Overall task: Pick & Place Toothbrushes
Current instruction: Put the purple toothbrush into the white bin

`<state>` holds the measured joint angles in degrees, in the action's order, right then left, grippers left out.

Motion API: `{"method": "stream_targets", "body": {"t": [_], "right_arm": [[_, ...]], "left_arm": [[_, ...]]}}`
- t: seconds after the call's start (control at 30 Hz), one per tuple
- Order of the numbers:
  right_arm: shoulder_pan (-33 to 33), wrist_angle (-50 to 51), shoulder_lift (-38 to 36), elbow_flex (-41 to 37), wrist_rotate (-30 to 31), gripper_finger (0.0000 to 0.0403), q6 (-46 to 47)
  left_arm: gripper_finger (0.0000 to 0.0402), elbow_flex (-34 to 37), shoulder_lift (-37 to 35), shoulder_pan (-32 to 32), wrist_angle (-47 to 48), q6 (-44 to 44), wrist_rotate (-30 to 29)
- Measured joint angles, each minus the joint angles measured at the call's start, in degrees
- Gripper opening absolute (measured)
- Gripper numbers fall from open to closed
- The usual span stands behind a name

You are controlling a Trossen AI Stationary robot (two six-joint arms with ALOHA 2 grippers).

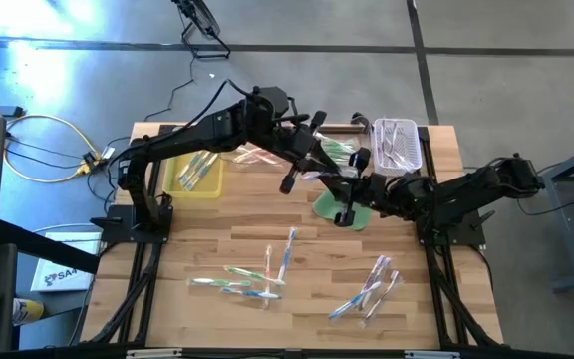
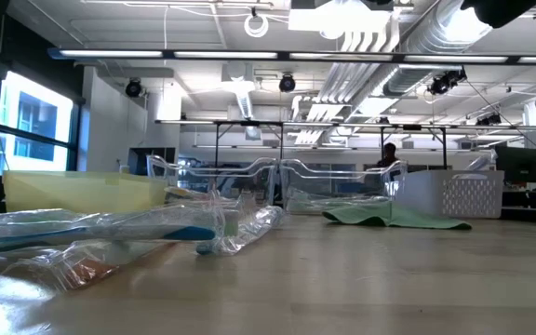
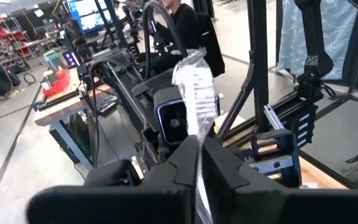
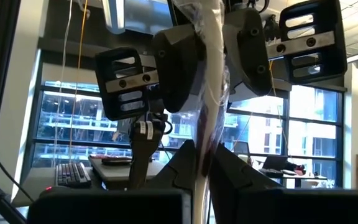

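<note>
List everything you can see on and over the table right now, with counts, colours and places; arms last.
Wrapped toothbrush in clear glossy film: one, whitish, held in the air between both grippers.
Loose wrapped toothbrushes: two clusters, whitish with blue, green and pink, near table edge; the other cluster to its right.
Yellow tray: one, far left, holding toothbrushes.
White slotted basket: one, far right, holding toothbrushes.
Flat green cloth: one, centre-right.
Left gripper: shut on the toothbrush, above table centre.
Right gripper: shut on the same toothbrush.
</note>
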<state>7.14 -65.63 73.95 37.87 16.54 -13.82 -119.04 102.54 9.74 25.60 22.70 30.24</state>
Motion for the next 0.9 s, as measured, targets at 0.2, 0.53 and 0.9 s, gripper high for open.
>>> {"method": "stream_targets", "body": {"t": [0.2, 0.53, 0.9], "right_arm": [[0.00, 0.41, -0.02, -0.01, -0.01, 0.0013, 0.04], [0.00, 2.69, -0.85, -0.01, 2.21, 0.0013, 0.04], [0.00, 11.33, -5.70, -0.01, 7.70, 0.0013, 0.14]], "left_arm": [[0.0097, 0.00, 0.00, 0.00, 1.10, -0.25, -0.22], [0.0170, 0.00, 0.00, 0.00, -1.38, -5.22, -0.58], [0.0171, 0.02, -1.16, 0.02, 4.97, 2.36, -1.34]]}}
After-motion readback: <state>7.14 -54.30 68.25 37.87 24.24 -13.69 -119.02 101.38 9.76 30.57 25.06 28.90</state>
